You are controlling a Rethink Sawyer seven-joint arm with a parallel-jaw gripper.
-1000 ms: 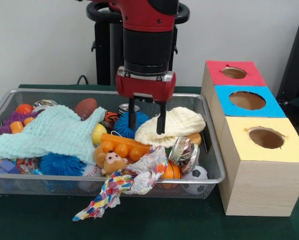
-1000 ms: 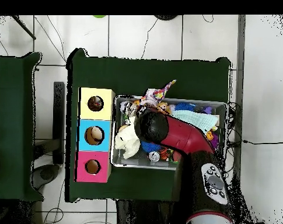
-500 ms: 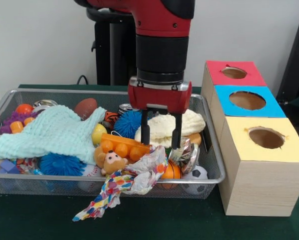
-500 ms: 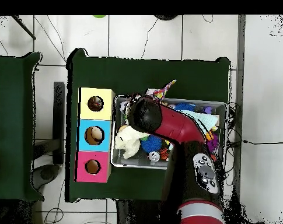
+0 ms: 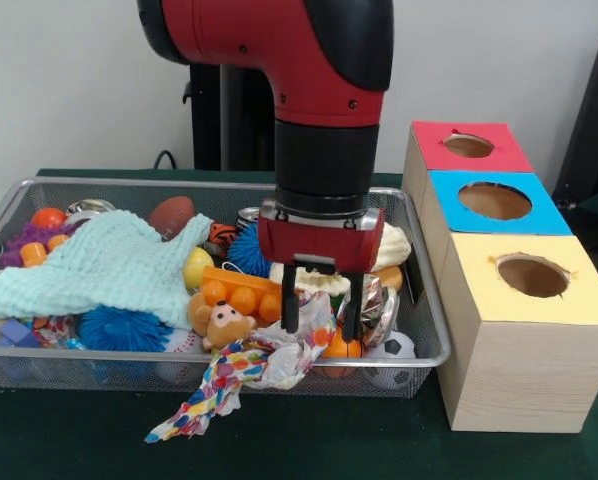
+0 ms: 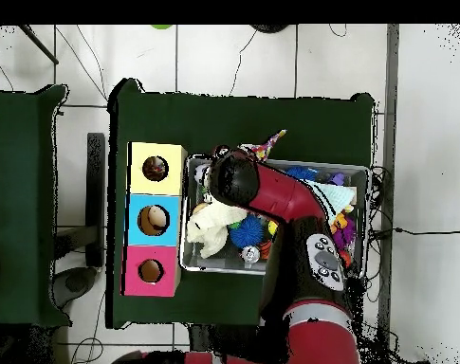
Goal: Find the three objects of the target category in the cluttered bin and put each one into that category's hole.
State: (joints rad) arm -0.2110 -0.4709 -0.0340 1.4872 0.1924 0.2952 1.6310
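Patterned cloth (image 5: 217,392) spills over the wire bin's (image 5: 279,362) near rim onto your green bench (image 5: 79,440). Just behind, your hand (image 5: 320,322) hangs with fingers spread, tips down among crinkled wrappers (image 5: 371,300) and an orange ball (image 5: 341,345). Behind lies the cream cloth (image 5: 391,247). Three holed boxes (image 5: 519,300) line the bin's side.

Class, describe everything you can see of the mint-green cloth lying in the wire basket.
The mint-green cloth is soft, with a waffle-like weave, and lies crumpled and spread over the left half of the wire basket in the front view. It drapes over toys, hiding parts of them; a blue spiky ball sits at its lower edge and a yellow ball at its right edge. The end effector is apart from it.
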